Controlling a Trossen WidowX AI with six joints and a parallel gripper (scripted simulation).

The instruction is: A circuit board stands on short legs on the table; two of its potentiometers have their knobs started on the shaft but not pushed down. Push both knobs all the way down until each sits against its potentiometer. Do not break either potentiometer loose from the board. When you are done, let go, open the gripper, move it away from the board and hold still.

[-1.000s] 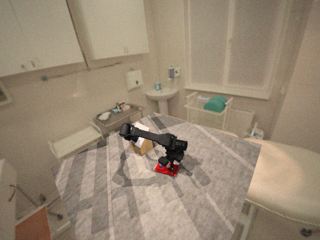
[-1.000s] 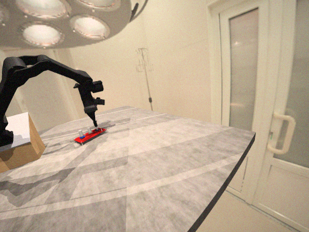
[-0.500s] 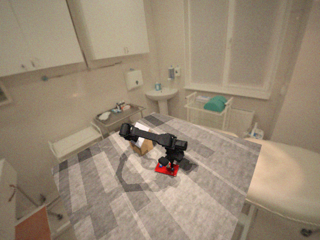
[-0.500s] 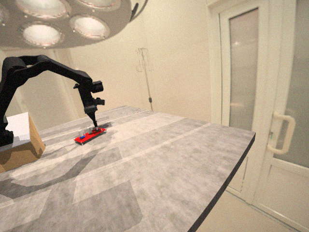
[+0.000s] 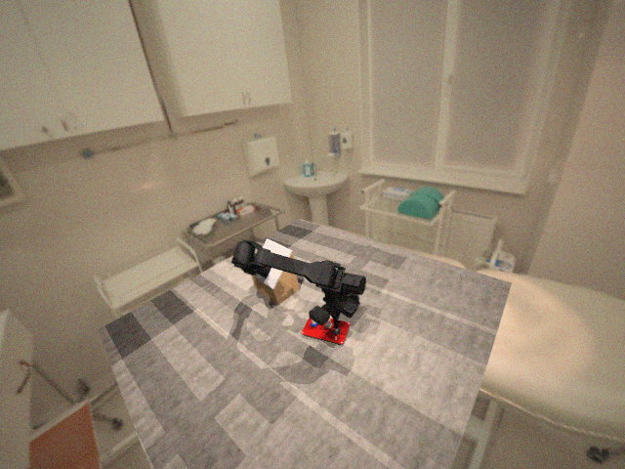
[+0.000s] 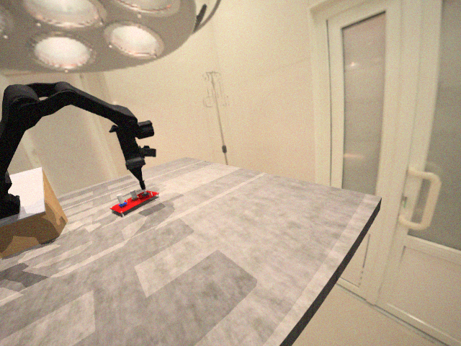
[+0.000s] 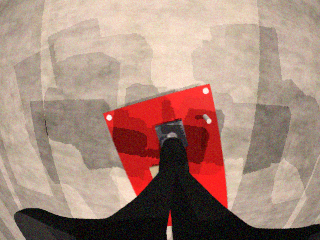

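Observation:
The red circuit board (image 5: 322,333) (image 6: 128,207) (image 7: 122,125) stands on short legs. My gripper (image 5: 336,330) (image 6: 142,187) (image 7: 172,170) is shut and empty, pointing down, its tips at or just above a dark square potentiometer (image 7: 162,131) near one end of the board. A small pale round top shows right at the tips; whether they touch it cannot be told. A pale knob (image 6: 119,197) stands upright over a blue part (image 6: 122,204) (image 5: 313,324) near the other end. A grey part (image 6: 133,194) stands between them. The fingers hide much of the board in the wrist view.
A small pale peg (image 7: 207,119) stands on the board near one corner. A wooden block (image 5: 278,290) (image 6: 53,212) with a white slanted panel (image 5: 276,248) (image 6: 29,189) stands beside the arm's base. The table edge (image 6: 335,273) runs along the right in the exterior view.

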